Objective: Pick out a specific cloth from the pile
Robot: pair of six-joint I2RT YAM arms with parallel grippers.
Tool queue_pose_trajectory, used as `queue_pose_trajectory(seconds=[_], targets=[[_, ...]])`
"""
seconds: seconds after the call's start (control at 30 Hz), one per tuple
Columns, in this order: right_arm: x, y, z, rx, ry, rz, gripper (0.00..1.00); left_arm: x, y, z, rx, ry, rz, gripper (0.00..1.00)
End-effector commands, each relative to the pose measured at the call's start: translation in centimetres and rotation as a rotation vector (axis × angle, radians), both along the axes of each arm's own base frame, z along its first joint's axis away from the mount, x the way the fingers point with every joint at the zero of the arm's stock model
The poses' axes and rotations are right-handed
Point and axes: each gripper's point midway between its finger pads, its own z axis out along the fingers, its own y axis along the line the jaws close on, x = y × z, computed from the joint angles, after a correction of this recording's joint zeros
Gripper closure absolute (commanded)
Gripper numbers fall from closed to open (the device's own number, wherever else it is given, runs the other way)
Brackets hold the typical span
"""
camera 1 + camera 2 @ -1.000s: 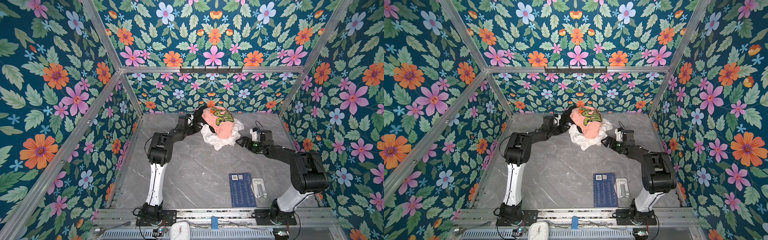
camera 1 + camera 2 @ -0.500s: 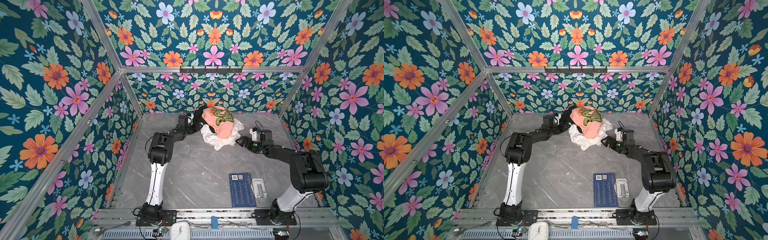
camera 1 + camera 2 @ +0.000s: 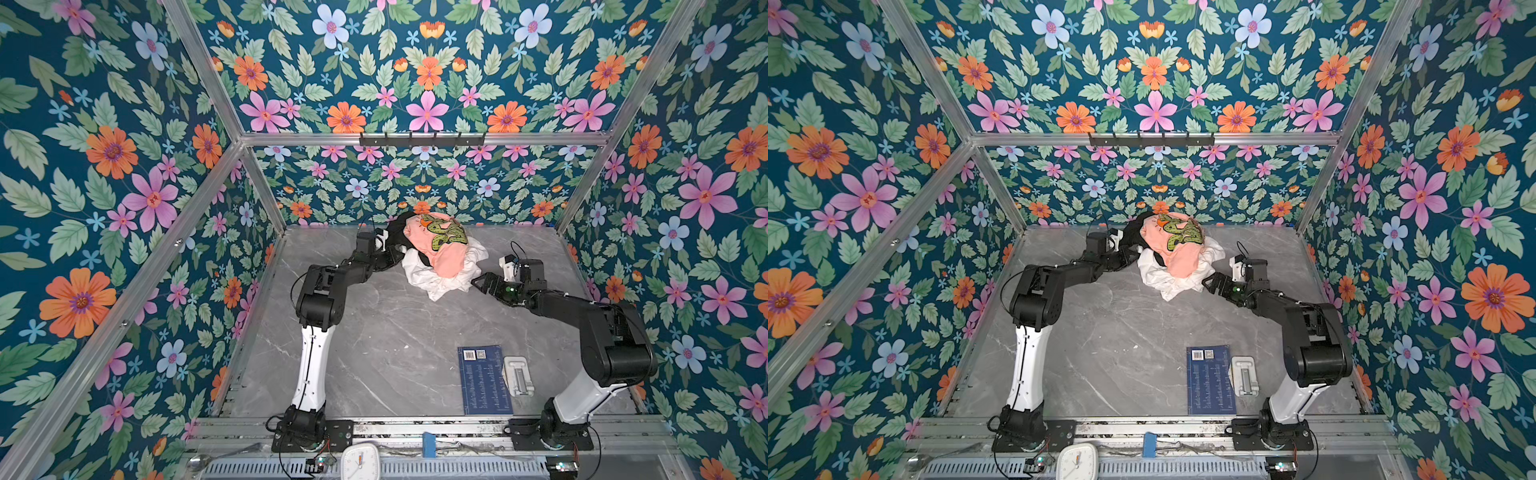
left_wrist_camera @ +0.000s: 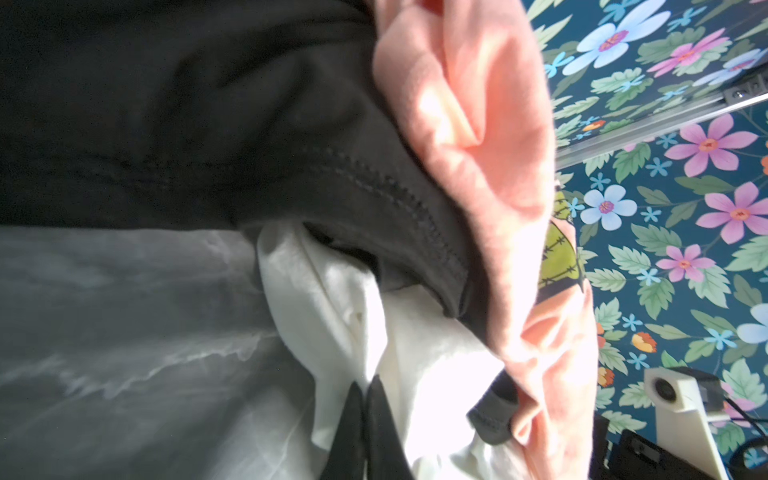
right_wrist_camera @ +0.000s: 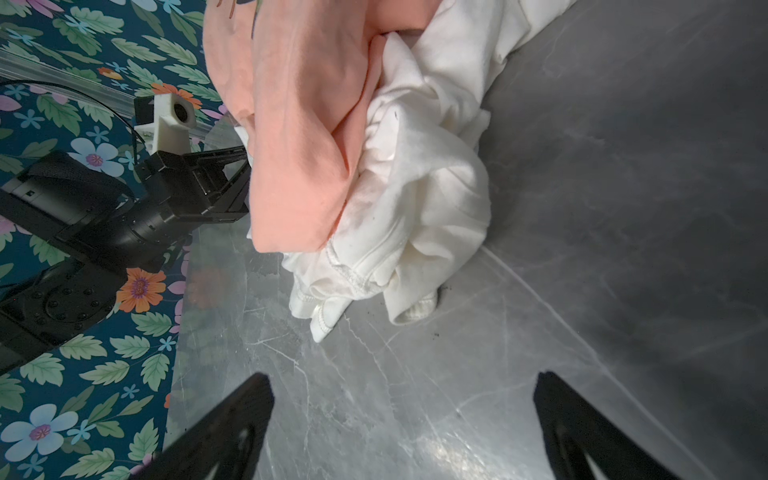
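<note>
Moved: left gripper (image 4: pixel 366 388) has closed, pinching the cloth (image 4: pixel 419 353).
Right gripper (image 5: pixel 402 376): spread wide, empty.
Pile (image 3: pixel 446 255): three garments, one each of white, pink and black.
Cloth: plain white, crumpled, at the bottom.

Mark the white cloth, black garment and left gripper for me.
white cloth (image 5: pixel 436 199), right wrist view, bunched middle fold
black garment (image 4: pixel 208 104), left wrist view, panel beside stitched hem
left gripper (image 4: pixel 365 395), left wrist view, between its closed fingertips

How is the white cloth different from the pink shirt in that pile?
The white cloth is plain; the pink shirt has a green picture. The white cloth lies underneath, touching the table; the pink shirt sits on top. Both are soft, crumpled clothes.
</note>
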Motion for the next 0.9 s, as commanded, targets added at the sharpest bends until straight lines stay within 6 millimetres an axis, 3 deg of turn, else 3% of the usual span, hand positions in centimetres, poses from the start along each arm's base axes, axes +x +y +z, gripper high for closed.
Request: queue_pose_trajectory(seconds=[0.0, 0.43, 0.87], targets=[[0.0, 0.3, 0.2, 0.002, -0.012, 0.023, 0.01, -0.2, -0.3, 2.1, -0.015, -0.07, -0.037, 1.0], [-0.2, 0.3, 0.3, 0.004, -0.014, 0.025, 0.01, -0.9, -0.3, 4.8, -0.028, -0.114, -0.035, 1.0], [-0.4, 0.3, 0.8, 0.007, -0.027, 0.025, 0.01, -1.5, -0.7, 9.6, -0.035, -0.19, -0.016, 1.0]])
